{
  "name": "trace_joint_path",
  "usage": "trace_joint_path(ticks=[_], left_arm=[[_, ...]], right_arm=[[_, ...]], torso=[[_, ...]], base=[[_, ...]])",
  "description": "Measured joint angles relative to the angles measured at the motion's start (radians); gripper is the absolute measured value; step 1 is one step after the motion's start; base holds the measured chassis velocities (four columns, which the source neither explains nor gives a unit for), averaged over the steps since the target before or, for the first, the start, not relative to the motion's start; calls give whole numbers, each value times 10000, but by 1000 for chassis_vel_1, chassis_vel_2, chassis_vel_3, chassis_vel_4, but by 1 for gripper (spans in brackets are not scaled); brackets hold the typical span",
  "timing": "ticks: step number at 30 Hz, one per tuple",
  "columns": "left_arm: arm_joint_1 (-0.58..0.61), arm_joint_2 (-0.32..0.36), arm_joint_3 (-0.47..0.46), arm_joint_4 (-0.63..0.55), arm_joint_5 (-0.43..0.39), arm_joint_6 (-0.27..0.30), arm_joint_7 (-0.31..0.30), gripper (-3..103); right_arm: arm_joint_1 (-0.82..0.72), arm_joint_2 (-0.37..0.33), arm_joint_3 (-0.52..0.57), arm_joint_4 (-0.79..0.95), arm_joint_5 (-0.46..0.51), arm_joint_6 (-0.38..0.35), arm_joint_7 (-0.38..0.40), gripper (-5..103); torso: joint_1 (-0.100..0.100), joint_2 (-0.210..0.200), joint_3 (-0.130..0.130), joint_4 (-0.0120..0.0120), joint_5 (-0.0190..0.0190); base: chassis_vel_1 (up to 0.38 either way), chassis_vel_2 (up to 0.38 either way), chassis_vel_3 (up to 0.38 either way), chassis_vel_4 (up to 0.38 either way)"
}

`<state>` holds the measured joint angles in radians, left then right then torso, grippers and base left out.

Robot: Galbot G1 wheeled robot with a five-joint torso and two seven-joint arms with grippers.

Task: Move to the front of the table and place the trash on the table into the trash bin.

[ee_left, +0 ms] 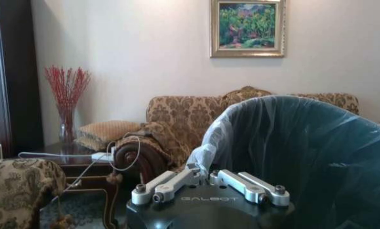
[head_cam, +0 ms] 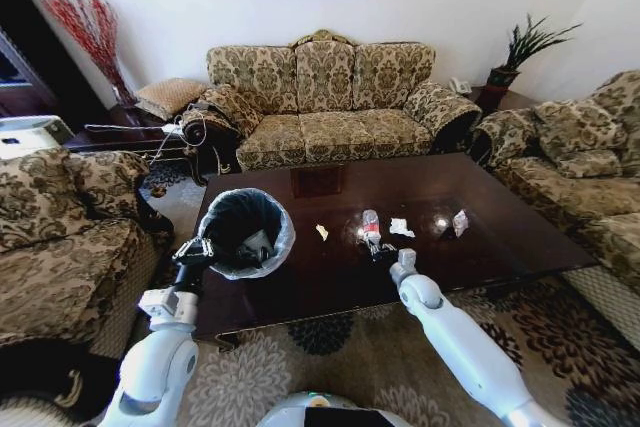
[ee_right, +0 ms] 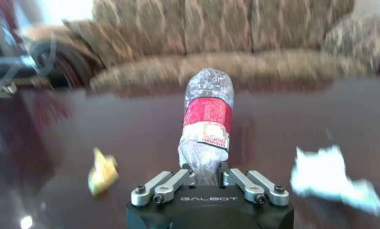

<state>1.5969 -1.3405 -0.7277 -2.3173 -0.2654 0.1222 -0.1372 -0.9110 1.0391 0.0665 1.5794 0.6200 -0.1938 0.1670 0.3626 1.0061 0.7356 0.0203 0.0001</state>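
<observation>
Both arms reach over the dark worktop (head_cam: 480,237) in the head view. Left gripper (head_cam: 195,250) meets the trash bin (head_cam: 243,230) rim; right gripper (head_cam: 380,250) sits at the bottle (head_cam: 371,226), well right of the bin, white wads (head_cam: 401,227) beyond.

Left wrist view: left gripper (ee_left: 209,183) clamps the bin (ee_left: 304,152) rim.

Right wrist view: right gripper (ee_right: 206,177) pinches the clear bottle (ee_right: 207,121) by its near end.

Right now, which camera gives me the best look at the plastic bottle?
The right wrist view: the bottle sits dead centre, red label readable, its lower end between the right gripper's fingers. The head view shows the bottle small, held above the table. The left wrist view faces the trash bin instead.
</observation>
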Motion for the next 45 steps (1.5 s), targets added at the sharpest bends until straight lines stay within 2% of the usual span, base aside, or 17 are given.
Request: trace_joint_path(ticks=[4,6,8,9,12,14,15,18,23,25,30,34,37,39,40,42,45], left_arm=[[29,8,0,-23,21,-4,4,3],[29,11,5,-23,28,-4,7,3],[6,-7,62,-17,122,0,110,3],[6,-7,62,-17,122,0,110,3],[-114,-143,178,93,240,37,176,3],[-137,-199,216,134,299,60,205,3],[-137,-199,216,134,299,60,205,3],[-214,-309,219,192,361,109,253,3],[-270,-362,172,195,358,238,259,3],[-332,-365,133,188,325,416,258,3],[-413,-403,107,143,191,513,244,3],[-459,-422,99,150,163,529,238,3],[-490,-438,97,156,155,535,236,3],[-498,-450,97,155,148,545,236,3],[-498,-450,97,155,148,545,236,3],[-496,-453,82,148,141,550,234,3],[-477,-465,70,112,140,550,230,3]], right_arm=[[500,-522,-322,1865,-42,92,234,14],[692,-638,-429,2165,39,58,269,14],[1834,-1035,-1098,3378,785,-345,513,14],[1834,-1035,-1098,3378,785,-345,513,14],[3699,-1174,-2605,4578,2296,-1112,874,14],[4890,-1164,-3702,4969,3124,-1290,1193,14],[4890,-1164,-3702,4969,3124,-1290,1193,14],[6560,-1143,-5442,5373,3871,-1388,1184,14],[7454,-969,-6657,5590,4209,-1407,1081,14],[7913,-639,-7334,5455,4303,-1339,936,14],[8120,-155,-7603,5025,4332,-1322,816,14],[8124,-117,-7715,5003,4369,-1505,820,10],[8075,-118,-7815,4929,4200,-1573,812,20],[8010,-100,-7851,4834,4019,-1573,819,30],[8010,-100,-7851,4834,4019,-1573,819,30],[7975,-154,-7852,4829,3972,-1575,822,41],[7927,-204,-7826,4809,3954,-1580,822,47]], torso=[[-1,0,0,0,-1],[-1,0,-1,0,-1],[-1,0,-1,1,-2],[-1,0,-1,1,-2],[-1,0,0,1,-2],[-1,0,0,3,-5],[-1,0,0,3,-5],[-1,0,0,3,-6],[0,0,0,1,-5],[-1,1,0,1,-5],[0,0,0,2,-4],[0,0,0,1,-2],[-2,0,0,0,-1],[-2,0,0,1,-1],[-2,0,0,1,-1],[-1,0,0,1,-1],[-2,0,0,0,-1]], base=[[0,0,0,0],[0,0,0,0],[0,0,0,0],[0,0,0,0],[0,0,0,0],[0,0,0,0],[0,0,0,0],[0,0,0,0],[0,0,0,0],[0,0,0,0],[0,0,0,0],[0,0,0,0],[0,0,0,0],[0,0,0,0],[0,0,0,0],[0,0,0,0],[0,0,0,0]])
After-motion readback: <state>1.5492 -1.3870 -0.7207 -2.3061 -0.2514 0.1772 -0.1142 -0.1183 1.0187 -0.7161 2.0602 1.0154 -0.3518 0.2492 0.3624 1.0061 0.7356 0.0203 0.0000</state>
